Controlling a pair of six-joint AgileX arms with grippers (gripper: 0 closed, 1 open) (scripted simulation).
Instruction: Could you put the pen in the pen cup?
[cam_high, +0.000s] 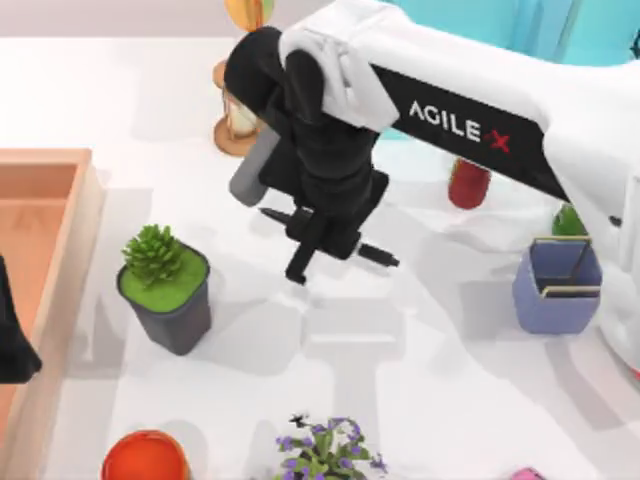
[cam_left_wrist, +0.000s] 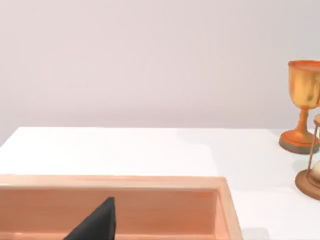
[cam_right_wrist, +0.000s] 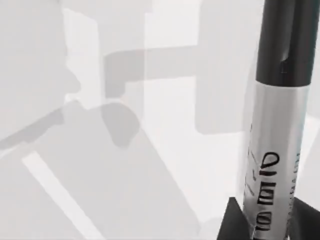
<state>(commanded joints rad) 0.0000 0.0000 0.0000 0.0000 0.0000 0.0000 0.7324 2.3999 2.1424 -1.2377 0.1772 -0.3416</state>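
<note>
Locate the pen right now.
In the top view the pen is near the table's middle, lying level in the right gripper, between the grey plant pot on the left and the pen cup on the right.

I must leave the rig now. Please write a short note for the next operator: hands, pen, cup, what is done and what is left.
Right hand: over the table's middle, shut on the pen, which lies level across its fingers, above the table.
Left hand: parked over the wooden tray at the table's left side.
Pen cup: upright near the right edge, nothing in it.
Done: pen gripped.
Left: carry it right, lower it into the cup, release.
</note>
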